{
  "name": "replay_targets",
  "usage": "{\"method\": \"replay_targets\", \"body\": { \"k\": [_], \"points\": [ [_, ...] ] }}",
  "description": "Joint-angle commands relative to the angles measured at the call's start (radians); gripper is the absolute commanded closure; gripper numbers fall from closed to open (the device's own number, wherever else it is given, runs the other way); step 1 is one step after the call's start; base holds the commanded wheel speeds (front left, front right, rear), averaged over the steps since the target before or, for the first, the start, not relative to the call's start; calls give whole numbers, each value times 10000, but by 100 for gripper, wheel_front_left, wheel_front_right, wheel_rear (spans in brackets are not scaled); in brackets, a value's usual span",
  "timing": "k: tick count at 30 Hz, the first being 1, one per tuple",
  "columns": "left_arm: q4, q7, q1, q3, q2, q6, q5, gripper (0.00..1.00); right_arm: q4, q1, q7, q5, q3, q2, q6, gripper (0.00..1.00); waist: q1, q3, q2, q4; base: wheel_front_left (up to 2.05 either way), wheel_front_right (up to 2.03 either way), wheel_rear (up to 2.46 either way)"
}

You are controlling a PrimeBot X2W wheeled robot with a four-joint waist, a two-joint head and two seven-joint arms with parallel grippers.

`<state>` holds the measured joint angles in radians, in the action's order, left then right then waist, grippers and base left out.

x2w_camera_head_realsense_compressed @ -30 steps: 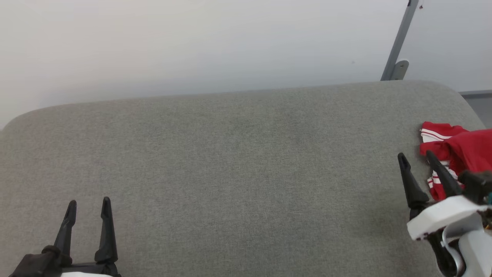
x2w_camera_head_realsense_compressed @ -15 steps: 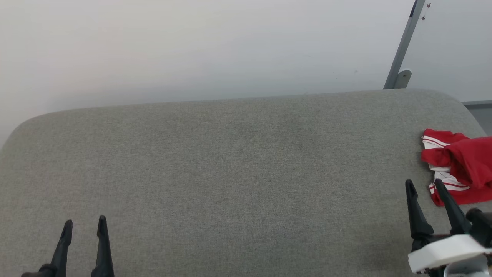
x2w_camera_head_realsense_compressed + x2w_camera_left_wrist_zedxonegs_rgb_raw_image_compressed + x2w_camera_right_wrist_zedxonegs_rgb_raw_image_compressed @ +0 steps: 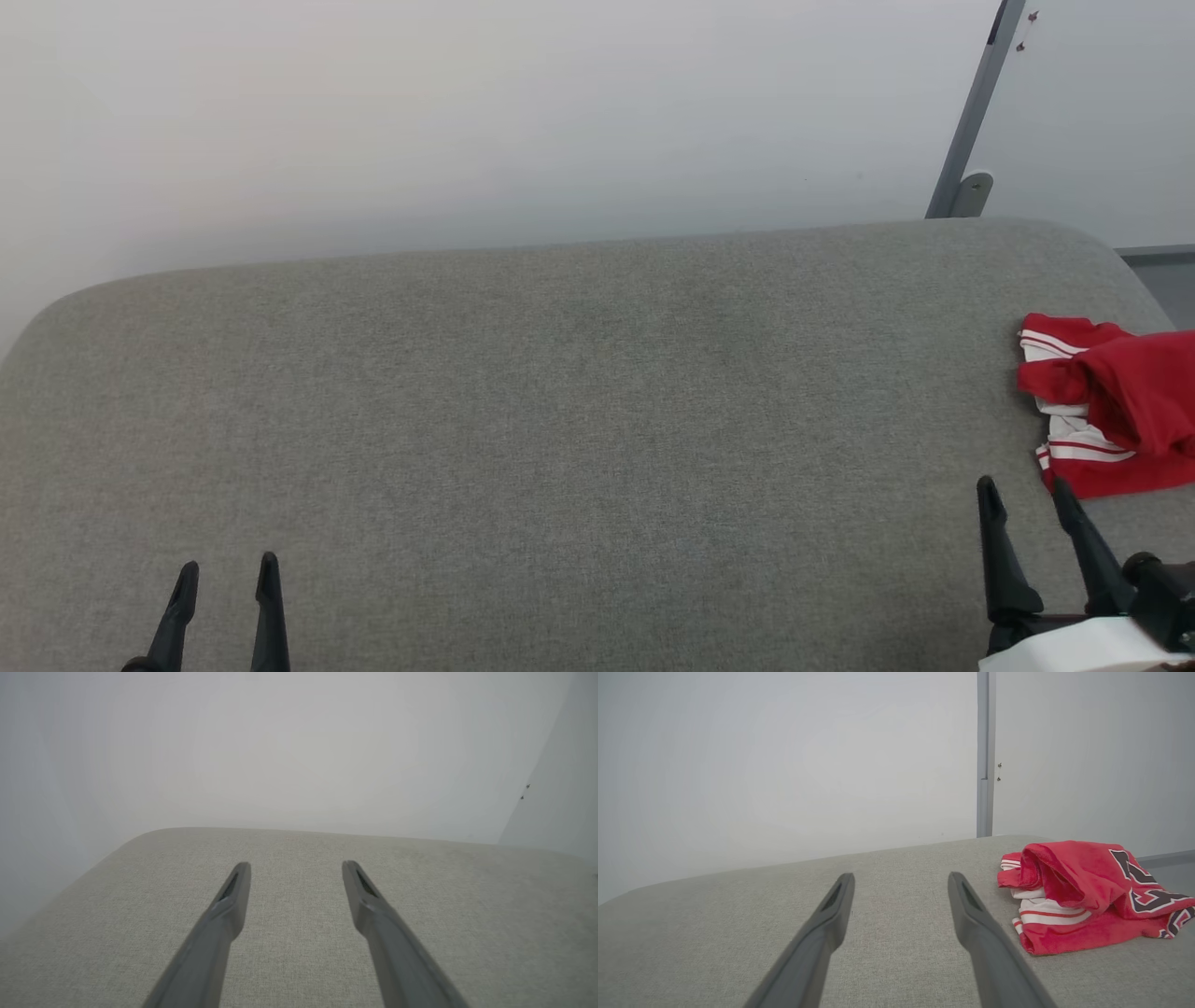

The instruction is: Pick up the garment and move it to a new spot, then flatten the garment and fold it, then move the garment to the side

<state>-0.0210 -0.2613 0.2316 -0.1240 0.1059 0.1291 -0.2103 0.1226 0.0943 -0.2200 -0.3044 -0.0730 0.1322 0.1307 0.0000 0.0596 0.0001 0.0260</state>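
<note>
The right gripper [image 3: 1022, 487] sits at the lower right of the head view, its two dark fingers spread wide with nothing between them, tips over bare grey fabric. Just beyond them and to the right lies the garment [image 3: 1078, 891], a crumpled red T-shirt with white, red-striped trim and a dark white-outlined print. It is bunched near the right end of the grey upholstered surface [image 3: 560, 420], clear of the fingers. The left gripper [image 3: 295, 865], at the lower left, is equally wide open and empty, well apart from the garment. Behind the surface stand a pale wall [image 3: 467, 112] and a grey metal post [image 3: 971, 103].
</note>
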Motion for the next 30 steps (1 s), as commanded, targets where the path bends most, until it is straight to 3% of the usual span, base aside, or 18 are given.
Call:
{"method": "replay_targets", "body": {
  "k": [1, 16, 17, 20, 30],
  "points": [
    [-11, -50, 93, 11, 14, 18, -44, 0, -121, 106, 18, 113, -19, -43, 0, 0, 0, 3, -1, 8, 0, 0, 0],
    [340, -50, -38, 18, -132, 18, 146, 0, -335, 261, 266, 219, -90, -376, 0, 0, 0, -3, -1, -15, 0, 0, 0],
    [294, 1, -11, 55, -124, 0, 23, 100, -246, 190, 227, 210, -82, -355, 0, 100, 1, -3, -1, -14, 0, 0, 0],
    [32, 38, 5, 90, -209, 0, -61, 100, 3, 246, 242, 165, -55, -395, 0, 100, 0, -6, -1, -13, 0, 0, 0],
    [-266, 517, -469, 127, -225, 2, -2010, 100, 174, -90, 686, -1639, -128, -451, 0, 100, 0, -56, -1, -33, 0, 0, 0]
  ]
}}
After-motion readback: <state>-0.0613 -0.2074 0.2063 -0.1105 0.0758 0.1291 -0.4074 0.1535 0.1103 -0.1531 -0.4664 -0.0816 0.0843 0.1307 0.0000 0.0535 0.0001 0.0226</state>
